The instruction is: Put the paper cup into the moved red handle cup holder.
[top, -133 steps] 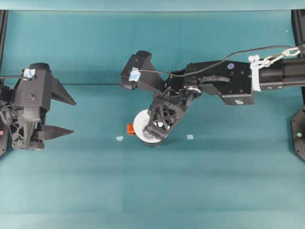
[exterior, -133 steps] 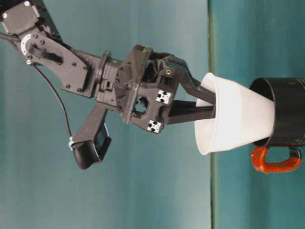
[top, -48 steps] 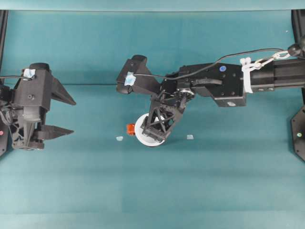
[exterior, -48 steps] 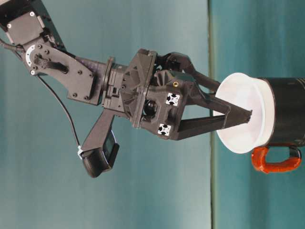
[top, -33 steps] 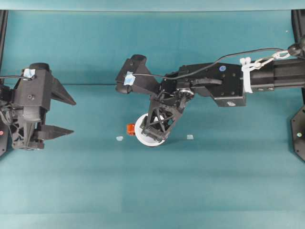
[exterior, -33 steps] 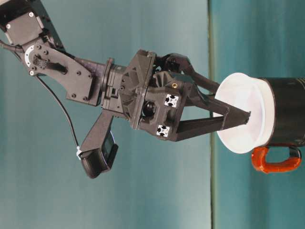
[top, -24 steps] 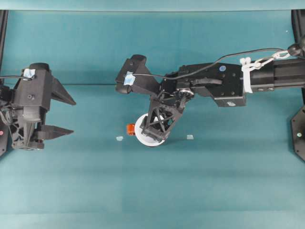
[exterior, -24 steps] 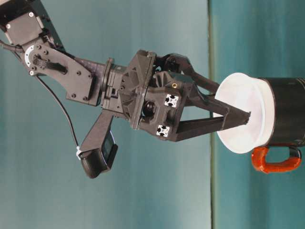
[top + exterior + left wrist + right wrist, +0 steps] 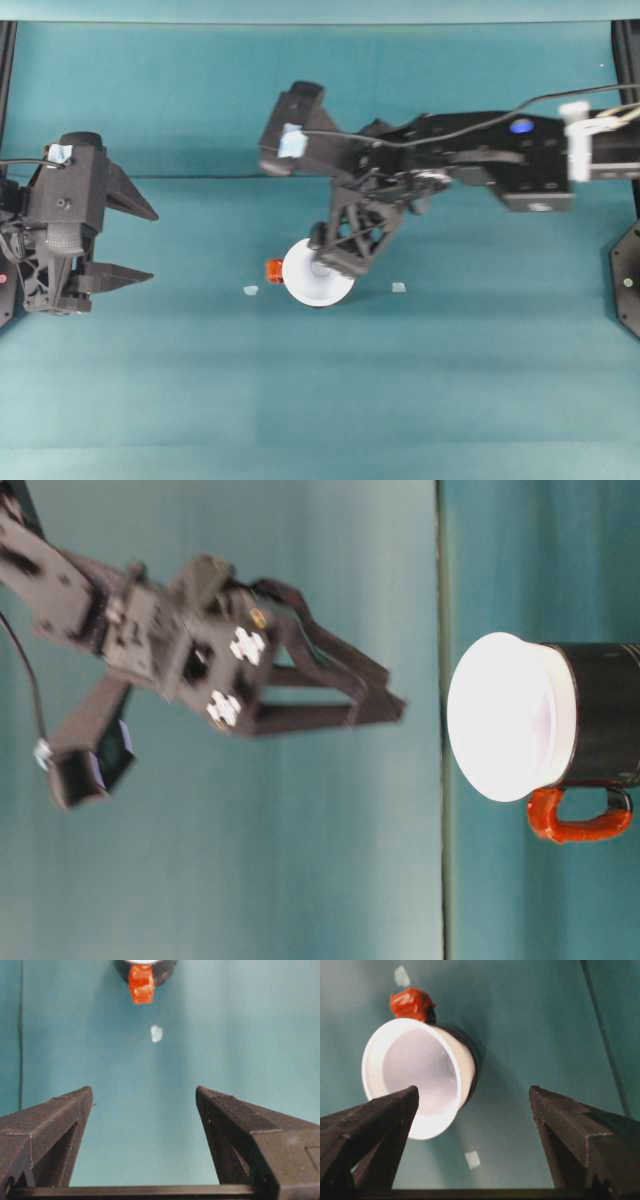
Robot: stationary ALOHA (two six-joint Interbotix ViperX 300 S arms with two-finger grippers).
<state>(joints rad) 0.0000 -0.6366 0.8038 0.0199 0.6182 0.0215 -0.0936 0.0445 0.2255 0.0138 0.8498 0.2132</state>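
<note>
Already the plain white tapered paper cup (image 9: 317, 276) sits upright, rim up, nested in the glossy black red-handled cup holder (image 9: 605, 744) mid-surface; the right gripper (image 9: 385, 698) hangs just above it, jaws spread, empty; the left gripper (image 9: 130, 240), open-jawed and empty, waits well apart near the surface's left edge.

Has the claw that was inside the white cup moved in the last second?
Yes. The right gripper has lifted up out of the paper cup, which sits in the red handle cup holder; its open fingers are now clear above the rim.
</note>
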